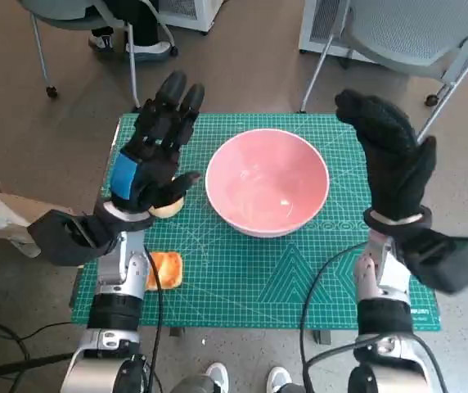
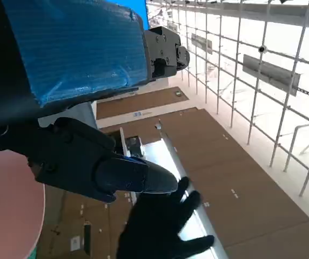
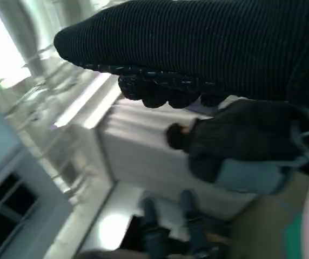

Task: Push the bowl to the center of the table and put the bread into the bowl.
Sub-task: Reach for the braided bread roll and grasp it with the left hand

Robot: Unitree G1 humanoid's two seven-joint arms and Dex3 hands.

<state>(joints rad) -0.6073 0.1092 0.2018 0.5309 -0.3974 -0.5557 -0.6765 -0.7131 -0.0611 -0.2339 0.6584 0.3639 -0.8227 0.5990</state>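
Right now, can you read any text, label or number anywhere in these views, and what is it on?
No readable text in any view.
Green cutting mat: printed white grid and line markings, any numbers too small to read.
Pink bowl: no markings visible.
Wrist views: no text shows.

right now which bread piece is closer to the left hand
The pale bread roll under the left hand's thumb; the orange bread lies nearer the robot, beside the forearm.

Bowl (image 1: 267,182) blocks mat centre; bread (image 1: 166,269) unobstructed.
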